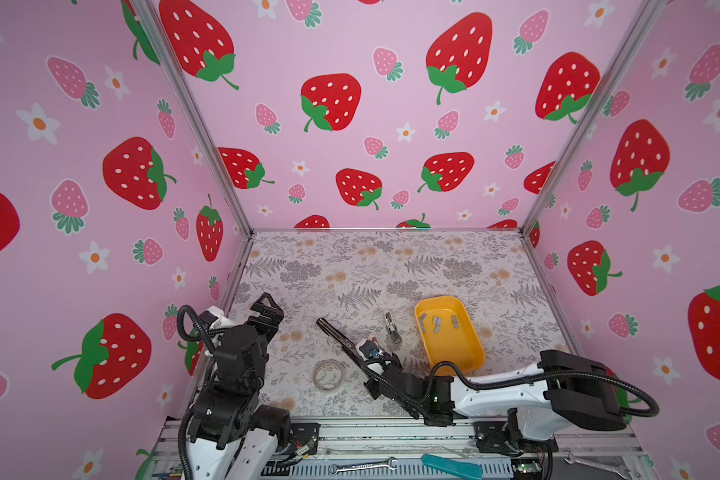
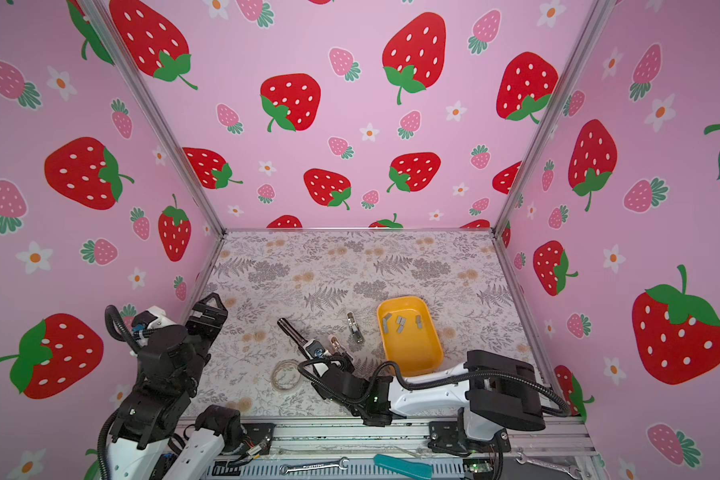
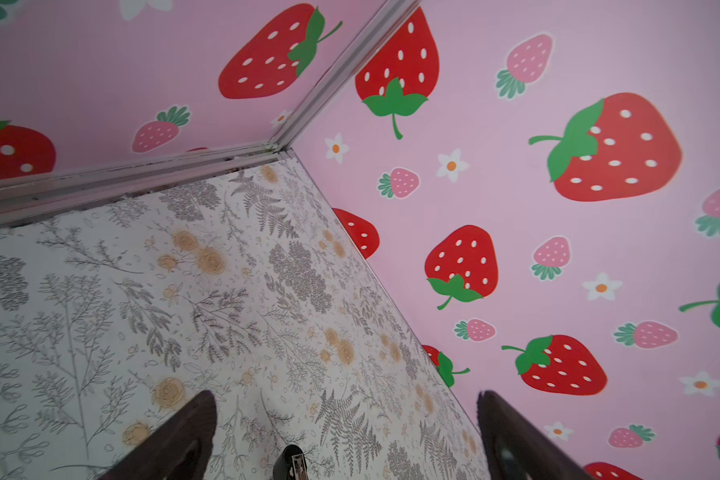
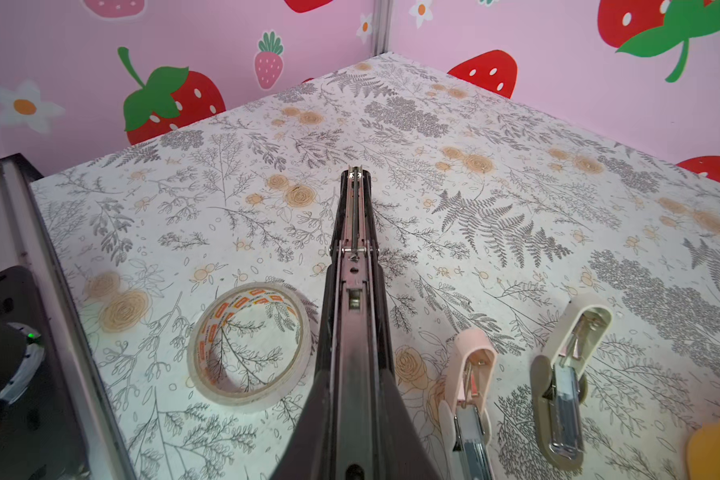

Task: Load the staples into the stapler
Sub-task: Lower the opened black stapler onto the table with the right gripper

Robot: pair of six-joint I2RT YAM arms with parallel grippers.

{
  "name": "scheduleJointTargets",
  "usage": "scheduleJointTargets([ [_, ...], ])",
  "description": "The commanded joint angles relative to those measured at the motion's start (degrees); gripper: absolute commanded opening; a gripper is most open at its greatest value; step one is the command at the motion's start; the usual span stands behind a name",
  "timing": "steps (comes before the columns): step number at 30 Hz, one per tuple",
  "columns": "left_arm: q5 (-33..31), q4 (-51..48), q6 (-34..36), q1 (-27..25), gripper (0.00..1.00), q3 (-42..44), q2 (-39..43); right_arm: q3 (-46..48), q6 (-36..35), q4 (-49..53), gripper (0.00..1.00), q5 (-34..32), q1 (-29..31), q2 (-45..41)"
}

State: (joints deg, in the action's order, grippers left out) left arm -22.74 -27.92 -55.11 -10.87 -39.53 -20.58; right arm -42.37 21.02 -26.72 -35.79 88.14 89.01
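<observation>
A long black stapler [image 1: 337,337] [image 2: 294,332] lies opened out flat, its metal channel facing up in the right wrist view [image 4: 353,249]. My right gripper [image 1: 364,359] [image 2: 323,353] [image 4: 354,411] is shut on its rear end, and its front end points toward the far left. Three short grey staples [image 1: 436,324] [image 2: 400,322] lie in the yellow tray [image 1: 458,353] [image 2: 416,353], to the right of the stapler. My left gripper [image 1: 267,307] [image 2: 208,309] [image 3: 346,395] is open and empty, near the left wall. The stapler's tip [image 3: 292,463] shows at the edge of the left wrist view.
Two small staplers lie open between the black stapler and the tray, one pink [image 4: 470,374] and one beige [image 4: 566,374] [image 1: 393,328]. A roll of clear tape [image 1: 329,374] [image 4: 250,345] lies left of the right gripper. A wrench [image 1: 362,466] rests on the front rail.
</observation>
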Motion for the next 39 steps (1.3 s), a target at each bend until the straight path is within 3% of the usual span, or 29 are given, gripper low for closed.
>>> scheduleJointTargets([
  [1,1.9,5.7,4.6,0.2,0.99,2.1,3.0,-2.4,2.3,-6.0,0.00,-6.9,0.2,1.0],
  [5,3.4,4.9,8.0,0.2,0.99,-0.1,1.7,-2.3,3.4,-6.1,0.00,-9.1,0.2,3.5],
  [24,5.4,6.2,8.0,0.6,0.99,-0.1,-2.5,-4.3,18.1,-1.5,0.00,-16.7,1.3,15.6],
  [30,5.8,6.9,7.9,0.8,0.99,0.5,-2.8,-4.9,19.7,-1.9,0.00,-16.1,1.9,18.7],
  [34,6.0,6.8,7.9,0.8,0.99,0.3,-3.4,-5.0,19.7,-3.5,0.14,-15.0,1.9,20.2],
  [39,6.1,7.1,7.8,0.9,0.99,0.6,-3.4,-4.7,19.4,-4.9,0.24,-14.1,2.1,20.0],
])
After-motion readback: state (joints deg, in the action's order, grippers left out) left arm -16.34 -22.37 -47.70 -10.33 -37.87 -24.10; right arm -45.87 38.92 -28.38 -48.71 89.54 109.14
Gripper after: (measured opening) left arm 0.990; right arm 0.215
